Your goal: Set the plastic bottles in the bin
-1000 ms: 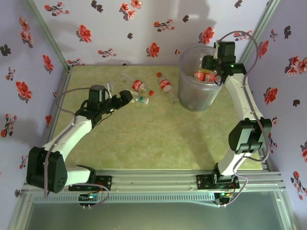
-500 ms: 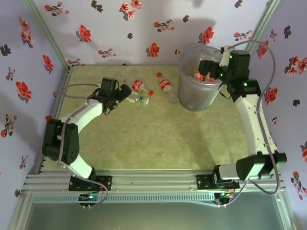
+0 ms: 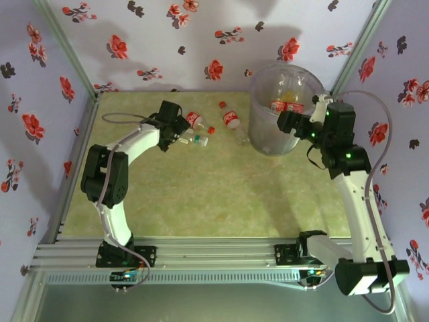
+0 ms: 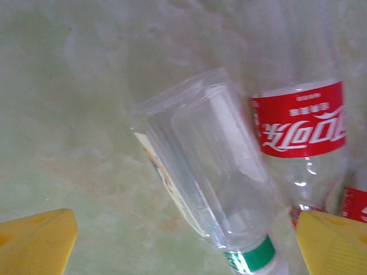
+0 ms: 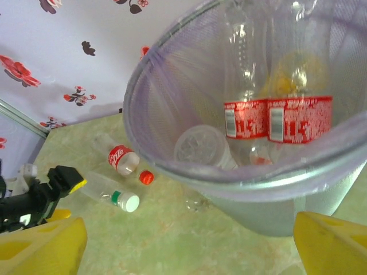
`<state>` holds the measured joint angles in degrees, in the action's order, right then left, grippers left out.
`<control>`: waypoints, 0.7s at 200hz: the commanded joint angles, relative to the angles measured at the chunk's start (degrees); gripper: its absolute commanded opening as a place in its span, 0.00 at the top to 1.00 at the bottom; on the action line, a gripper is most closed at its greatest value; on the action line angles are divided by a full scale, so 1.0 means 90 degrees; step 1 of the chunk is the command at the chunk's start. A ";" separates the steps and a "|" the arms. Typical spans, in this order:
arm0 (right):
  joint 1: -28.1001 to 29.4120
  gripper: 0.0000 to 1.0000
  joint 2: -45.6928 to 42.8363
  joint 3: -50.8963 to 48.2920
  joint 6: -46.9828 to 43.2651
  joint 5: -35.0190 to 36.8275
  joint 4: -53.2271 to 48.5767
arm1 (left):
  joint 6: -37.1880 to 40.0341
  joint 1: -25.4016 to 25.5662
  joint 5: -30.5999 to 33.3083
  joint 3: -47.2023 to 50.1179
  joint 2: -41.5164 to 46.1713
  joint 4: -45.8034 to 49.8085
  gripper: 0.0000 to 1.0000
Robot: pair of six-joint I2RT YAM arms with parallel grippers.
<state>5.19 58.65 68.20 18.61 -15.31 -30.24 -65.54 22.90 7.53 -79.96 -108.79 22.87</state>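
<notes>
The left arm climbs from its base, folds at the elbow over the table's left side and stretches its forearm toward the far middle. This sets the left gripper (image 3: 178, 131) low over the bottles lying there. Its jaws stand wide and hold nothing. In the wrist view the yellow fingertips (image 4: 35, 243) sit at the two bottom corners, and a clear bottle (image 4: 209, 177) with a green neck ring lies on the table between them, touched by neither. Just beside it, on the right of that view, lies a red-label bottle (image 4: 301, 127). From above, a second red-label bottle (image 3: 232, 119) lies further right, near the foot of the bin (image 3: 263, 137), with its red cap (image 3: 222, 104) still on. The bin stands at the far right of the table. The right arm swings out to the right of its base, with its elbow at the near right corner. It rises along the right wall and bends its wrist leftward, so the right gripper (image 3: 287, 123) is at the bin's near side. Whether it touches the wall I cannot tell. Its jaws are also spread wide and empty, with the wrist camera looking over the rim. Inside the bin, two red-labelled bottles (image 5: 278, 117) stand side by side, with a yellowish one (image 5: 284, 80) behind them and a clear one (image 5: 198, 146) lower down.
</notes>
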 commanded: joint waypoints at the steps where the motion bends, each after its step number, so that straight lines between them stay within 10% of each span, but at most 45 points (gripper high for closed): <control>1: 0.0019 0.07 -0.0333 -0.0412 0.0443 -0.0182 0.0352 | -0.0385 0.0017 0.0218 -0.0426 -0.0317 0.0468 0.03; 140: 0.0014 0.07 -0.1024 -0.1689 0.0530 -0.0223 0.0427 | -0.1766 0.0009 -0.0292 -0.0876 -0.1639 0.0669 0.13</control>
<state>5.19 50.52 53.60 23.62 -16.97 -27.24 -79.26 22.87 5.21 -88.55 -119.66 22.65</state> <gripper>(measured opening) 0.930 0.882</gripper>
